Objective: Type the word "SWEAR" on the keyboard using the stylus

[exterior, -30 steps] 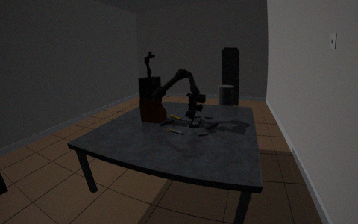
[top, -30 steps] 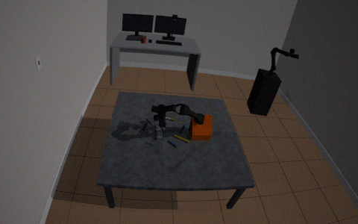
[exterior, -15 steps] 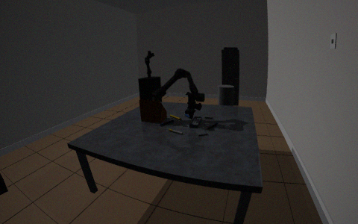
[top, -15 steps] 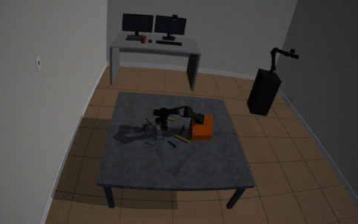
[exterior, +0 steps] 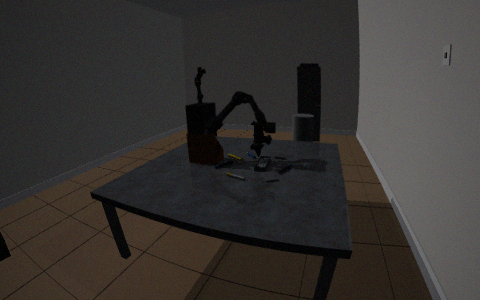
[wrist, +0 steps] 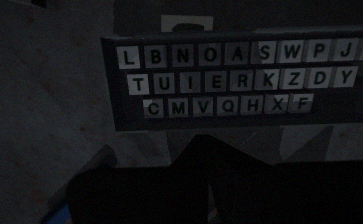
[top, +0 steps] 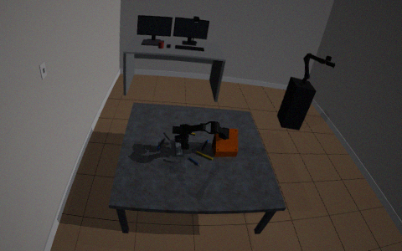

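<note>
The keyboard [top: 177, 149] [exterior: 262, 163] [wrist: 337, 102] lies on the desk, with three rows of lettered keys. In the wrist view the S key [wrist: 265, 51], W key [wrist: 292, 51] and A key [wrist: 237, 52] are in the top row, the E key [wrist: 216, 80] and R key [wrist: 242, 80] in the middle row. My gripper [top: 186, 147] [exterior: 257, 152] [wrist: 201, 141] is shut and points down above the keyboard area. In the wrist view its dark tips show just below the V and Q keys. No stylus is visible between the fingers. Which loose pen-like object is the stylus, I cannot tell.
Several pen-like objects lie around the keyboard, among them a yellow one [top: 204, 156], a blue one [top: 193, 161] and a yellow-and-white one [exterior: 236, 176]. A blue object [wrist: 59, 215] shows at lower left in the wrist view. An orange box [top: 227, 144] [exterior: 203, 149] stands by the arm's base.
</note>
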